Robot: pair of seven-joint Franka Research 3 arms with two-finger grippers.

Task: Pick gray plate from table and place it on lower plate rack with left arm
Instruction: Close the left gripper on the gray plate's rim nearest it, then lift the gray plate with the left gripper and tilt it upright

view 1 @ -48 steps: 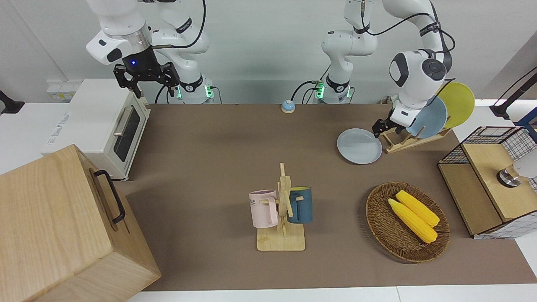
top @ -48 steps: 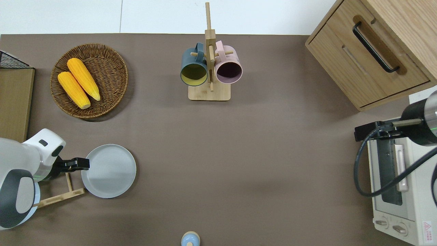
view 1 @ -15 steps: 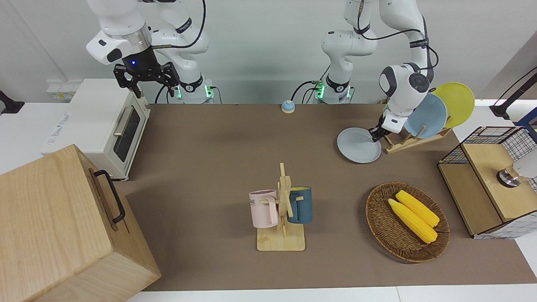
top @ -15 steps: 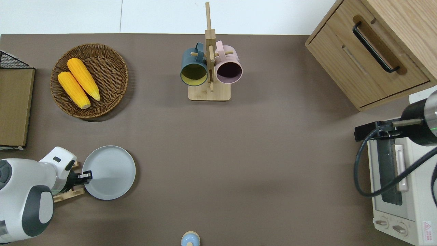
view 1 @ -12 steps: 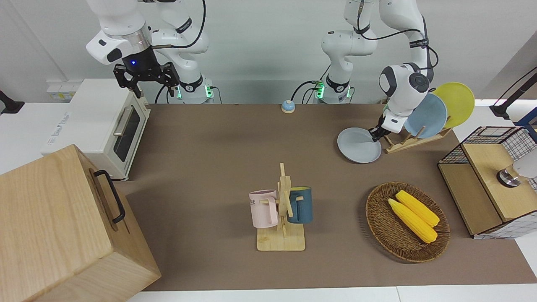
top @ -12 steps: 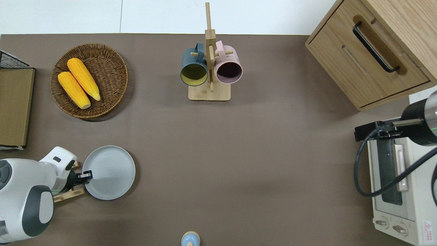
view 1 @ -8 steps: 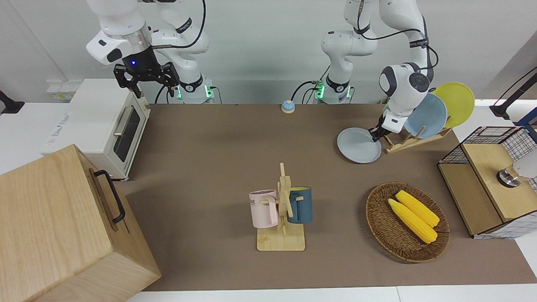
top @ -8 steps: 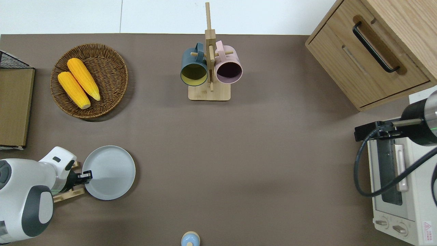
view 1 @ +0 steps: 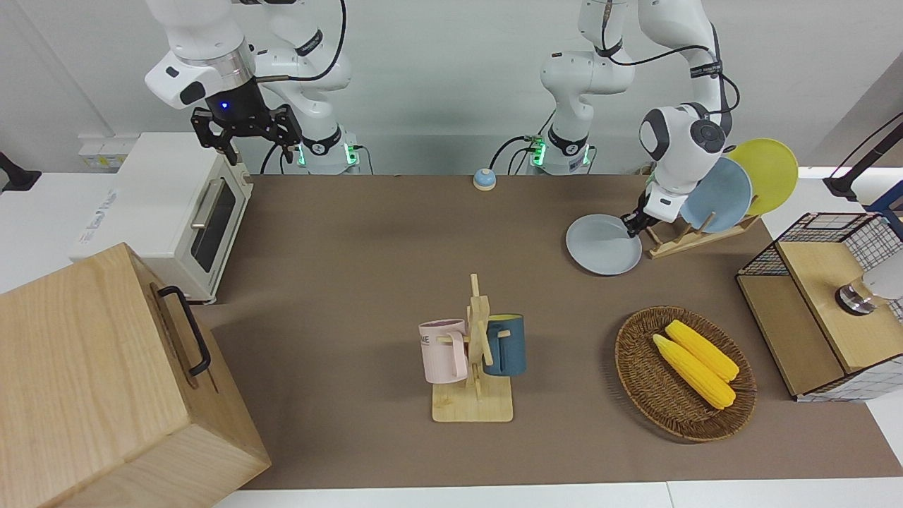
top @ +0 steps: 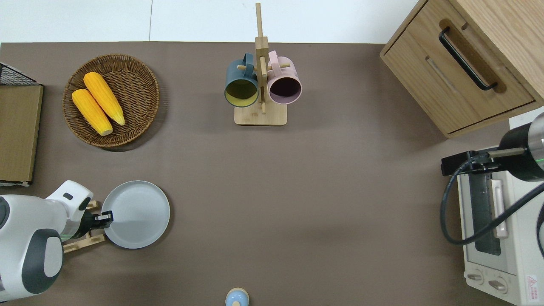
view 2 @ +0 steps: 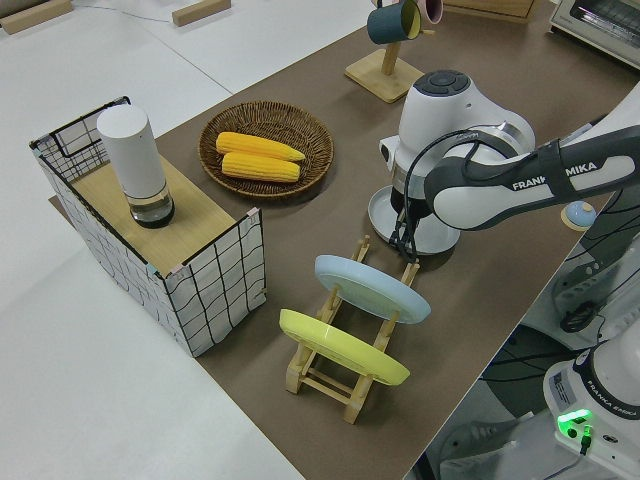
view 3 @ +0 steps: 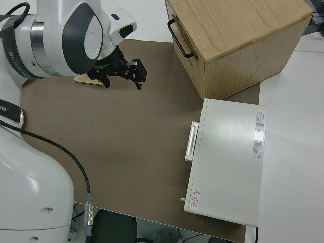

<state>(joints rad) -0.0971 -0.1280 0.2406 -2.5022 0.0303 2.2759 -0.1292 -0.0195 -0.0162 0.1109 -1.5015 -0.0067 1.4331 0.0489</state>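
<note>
Your left gripper [top: 108, 218] pinches the gray plate's [top: 138, 214] rim near the desk's left-arm end, lift to the rack [view 1: 688, 236] pending.

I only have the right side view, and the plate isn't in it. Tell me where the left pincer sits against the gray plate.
Observer: The left pincer is at the rim of the gray plate, on the edge that faces the lower plate rack.
Operator: Now report what that rack holds.
Observer: A sky-blue plate and a yellow plate lean in it. The slots at the end nearest the gray plate hold nothing.
Operator: Name what lies farther out from the gray plate.
Observer: A wicker basket with two corn cobs in it, standing apart from the plate.
</note>
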